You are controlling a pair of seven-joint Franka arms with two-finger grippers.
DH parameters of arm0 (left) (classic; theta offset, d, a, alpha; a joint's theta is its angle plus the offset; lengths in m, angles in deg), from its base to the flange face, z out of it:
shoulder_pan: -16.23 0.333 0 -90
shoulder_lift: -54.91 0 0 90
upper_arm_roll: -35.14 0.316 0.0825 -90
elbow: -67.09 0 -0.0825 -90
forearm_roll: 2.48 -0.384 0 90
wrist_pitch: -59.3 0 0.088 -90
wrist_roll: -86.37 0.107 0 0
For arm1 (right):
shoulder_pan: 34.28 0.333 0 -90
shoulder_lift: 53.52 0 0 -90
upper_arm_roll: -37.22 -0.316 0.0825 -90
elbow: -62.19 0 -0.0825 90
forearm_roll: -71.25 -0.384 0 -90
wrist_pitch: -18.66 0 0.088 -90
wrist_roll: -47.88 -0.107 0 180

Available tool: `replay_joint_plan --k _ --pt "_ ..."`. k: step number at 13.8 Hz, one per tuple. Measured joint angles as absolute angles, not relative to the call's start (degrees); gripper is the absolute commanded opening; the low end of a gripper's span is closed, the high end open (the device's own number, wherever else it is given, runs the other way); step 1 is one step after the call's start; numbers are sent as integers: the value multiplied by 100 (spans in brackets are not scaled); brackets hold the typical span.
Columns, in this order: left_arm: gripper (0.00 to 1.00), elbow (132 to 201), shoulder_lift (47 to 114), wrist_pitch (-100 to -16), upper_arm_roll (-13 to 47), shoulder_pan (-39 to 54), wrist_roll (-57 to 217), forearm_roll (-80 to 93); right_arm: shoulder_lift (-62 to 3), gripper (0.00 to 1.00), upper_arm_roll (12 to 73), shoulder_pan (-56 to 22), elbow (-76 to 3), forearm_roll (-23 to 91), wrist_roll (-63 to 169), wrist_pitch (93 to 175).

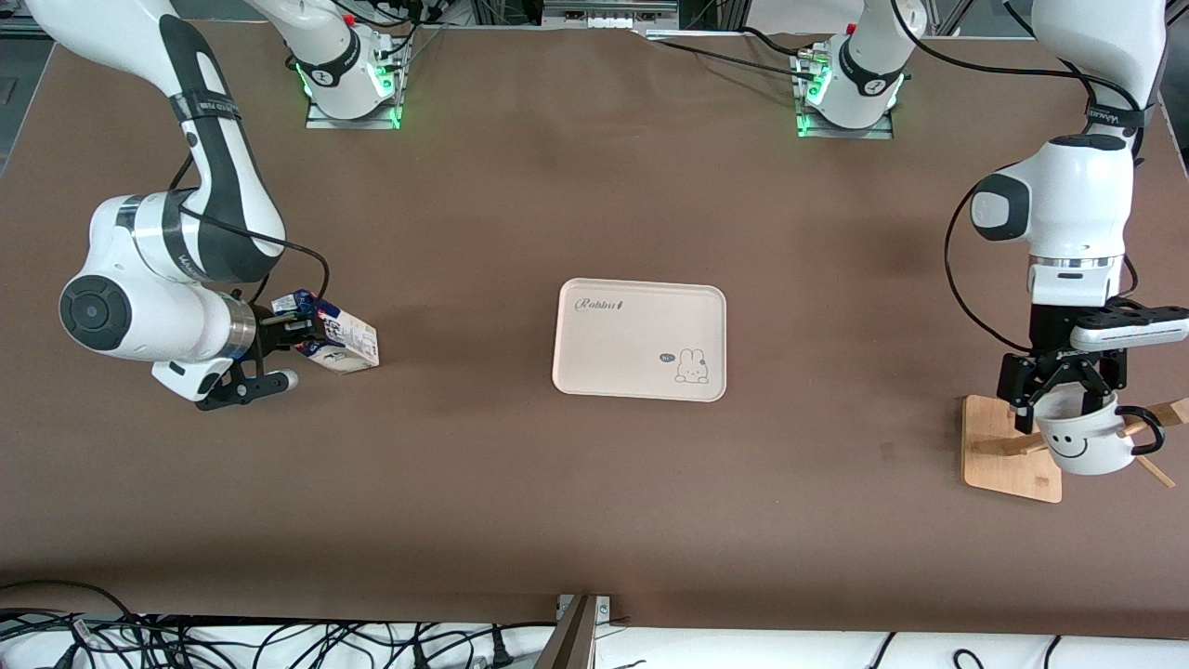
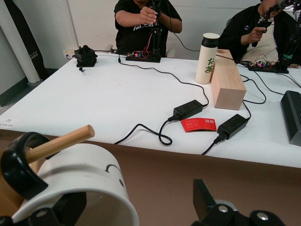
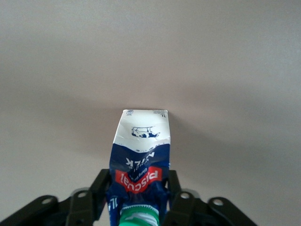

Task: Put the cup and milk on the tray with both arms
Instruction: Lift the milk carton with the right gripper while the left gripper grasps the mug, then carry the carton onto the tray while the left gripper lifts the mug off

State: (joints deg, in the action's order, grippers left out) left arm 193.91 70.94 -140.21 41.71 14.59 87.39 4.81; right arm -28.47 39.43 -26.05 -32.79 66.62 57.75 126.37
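The milk [image 1: 342, 342] is roughly upright over the table at the right arm's end. My right gripper [image 1: 302, 334] is shut on its crumpled gable top. The right wrist view shows both fingers [image 3: 104, 181] pressed against the carton [image 3: 140, 150] beside its green cap. The cup [image 1: 1089, 442] hangs by its black handle on a peg of the wooden rack [image 1: 1008, 457]. My left gripper [image 1: 1068, 398] is open right over it. In the left wrist view [image 2: 138, 200] one finger is at the cup's [image 2: 89, 174] mouth and the other [image 2: 204, 200] stands well apart from its wall. The tray [image 1: 641, 339] lies mid-table, nothing on it.
The rack's wooden pegs [image 1: 1156, 413] stick out around the cup; one [image 2: 61, 142] passes through its handle. A white side table [image 2: 117, 99] with cables, a wood block and a bottle stands off the brown table's edge. Cables lie along the front edge [image 1: 279, 641].
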Motion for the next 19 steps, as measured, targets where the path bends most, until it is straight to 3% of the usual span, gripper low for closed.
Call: replay_joint_plan --k 3,7,8,9,10,11,15,19 --pt "100 19330 7112 -14020 4302 1461 8742 481 -2890 37 3914 -2563 -3279 6662 5770 12636" --pt "100 19329 7153 -14018 4412 1462 8743 481 -2974 36 3886 -2435 -3261 6662 5575 12636" --pt "88 19329 7160 -14018 4414 1462 8745 481 -3004 36 3879 -2373 -3231 6662 5449 12612" --pt "52 19328 7166 -14018 4414 1461 8747 481 -3026 36 3875 -2289 -3157 6662 5309 12528" --pt "23 19328 7169 -14018 4414 1460 8771 481 -3037 36 3873 -2187 -3023 6662 5131 12380" --pt "0 19329 7174 -14018 4414 1460 8854 479 -3039 36 3871 -2070 -2846 6666 4924 12200" --pt "0 19328 7179 -14019 4406 1445 9473 479 -2947 35 3852 -1499 -2194 6685 3785 11585" --pt "0 19337 7190 -13984 4393 1418 9512 479 -2612 35 3820 -576 -1653 6613 2392 11473"
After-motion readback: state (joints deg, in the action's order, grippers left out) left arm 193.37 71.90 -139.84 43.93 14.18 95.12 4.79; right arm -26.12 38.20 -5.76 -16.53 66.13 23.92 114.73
